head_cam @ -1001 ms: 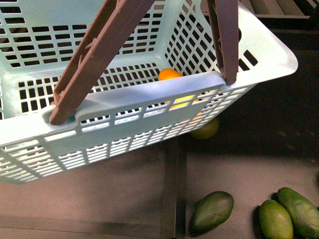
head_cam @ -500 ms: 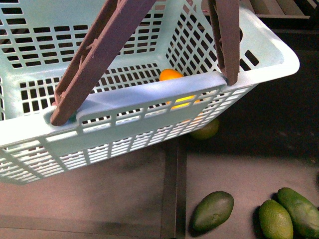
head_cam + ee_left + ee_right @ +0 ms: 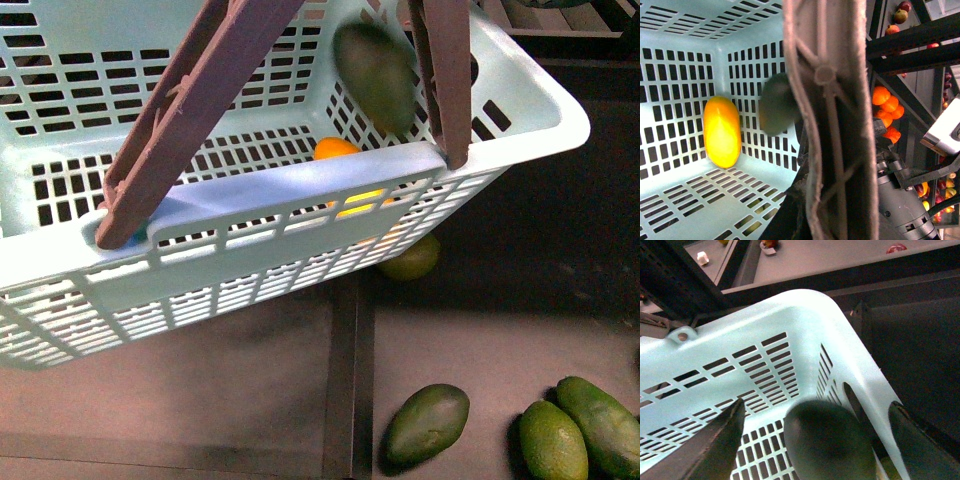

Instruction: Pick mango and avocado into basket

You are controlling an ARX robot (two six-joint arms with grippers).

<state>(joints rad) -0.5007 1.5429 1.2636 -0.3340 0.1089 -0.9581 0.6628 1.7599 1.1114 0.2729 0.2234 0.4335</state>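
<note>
**Item: right pincer** [image 3: 821,436]. Fingers spread wide at the lower corners of the right wrist view, clear of the fruit and holding nothing.

**Item: avocado** [image 3: 376,76]. Blurred at upper centre of the front view, inside the basket [image 3: 300,185] by its far right corner. I judge it to be in free fall.

**Item: mango** [image 3: 721,131]. Lying on the basket floor, centre-left of the left wrist view.

**Item: left pincer** [image 3: 832,200]. The handle [image 3: 827,100] fills the view, so I cannot tell its grip.

**Step:** I read this as the second fruit being dropped in, which would finish the placing.

**Next:** I would lift the right arm straight up, clear of rim and handles, and keep the basket steady.
</note>
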